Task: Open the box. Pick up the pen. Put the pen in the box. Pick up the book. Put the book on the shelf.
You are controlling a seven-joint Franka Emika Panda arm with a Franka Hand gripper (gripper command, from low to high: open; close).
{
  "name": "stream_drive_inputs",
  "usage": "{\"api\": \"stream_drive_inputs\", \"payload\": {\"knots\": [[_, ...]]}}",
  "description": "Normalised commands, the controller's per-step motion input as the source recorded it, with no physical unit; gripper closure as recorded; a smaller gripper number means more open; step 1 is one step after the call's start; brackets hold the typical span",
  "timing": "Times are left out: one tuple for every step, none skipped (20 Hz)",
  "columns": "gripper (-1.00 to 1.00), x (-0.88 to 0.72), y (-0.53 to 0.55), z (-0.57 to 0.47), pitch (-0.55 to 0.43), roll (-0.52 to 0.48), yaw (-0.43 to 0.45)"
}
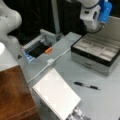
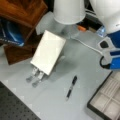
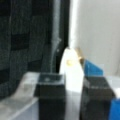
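Observation:
The box (image 1: 90, 58) stands open at a front view's right, its beige compartments showing and its lid (image 1: 113, 27) raised behind it; a corner of the box (image 2: 106, 100) also shows at a front view's bottom right. My gripper (image 1: 101, 23) hangs over the box's back edge. In the wrist view the gripper (image 3: 73, 97) has both black fingers against the pale lid edge (image 3: 72, 75). The black pen (image 1: 86, 85) (image 2: 71, 87) lies on the grey table in front of the box. The white spiral book (image 1: 56, 95) (image 2: 48, 51) leans tilted beside the brown shelf (image 1: 12, 95) (image 2: 22, 10).
A silver metal rack (image 1: 77, 113) (image 2: 35, 76) props the book up. A white cable (image 1: 47, 65) (image 2: 85, 43) runs across the table past an orange object (image 1: 48, 50) (image 2: 81, 28). A grey open housing (image 1: 37, 47) sits behind. The arm's white base (image 2: 68, 11) stands at the table's back.

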Motion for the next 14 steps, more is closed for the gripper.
{"api": "stream_drive_inputs", "payload": {"knots": [[-1.00, -0.25, 0.28, -0.01, -0.048, -0.132, -0.082], [-1.00, -0.26, 0.32, -0.02, -0.053, -0.147, -0.093], [-1.00, -0.25, 0.36, -0.03, -0.064, -0.158, -0.113], [-1.00, -0.25, 0.40, -0.05, -0.072, -0.155, -0.123], [-1.00, -0.24, 0.40, -0.05, -0.079, -0.153, -0.125], [-1.00, -0.22, 0.40, -0.05, -0.091, -0.151, -0.137], [-1.00, -0.20, 0.39, -0.04, -0.095, -0.147, -0.143], [-1.00, -0.17, 0.36, -0.04, -0.095, -0.141, -0.142], [-1.00, -0.16, 0.34, -0.03, -0.094, -0.136, -0.140], [-1.00, -0.14, 0.30, -0.03, -0.092, -0.131, -0.134], [-1.00, -0.13, 0.27, -0.03, -0.089, -0.126, -0.124], [-1.00, -0.12, 0.25, -0.03, -0.086, -0.123, -0.114], [-1.00, -0.12, 0.23, -0.04, -0.084, -0.120, -0.100], [-1.00, -0.11, 0.20, -0.04, -0.083, -0.120, -0.090]]}}
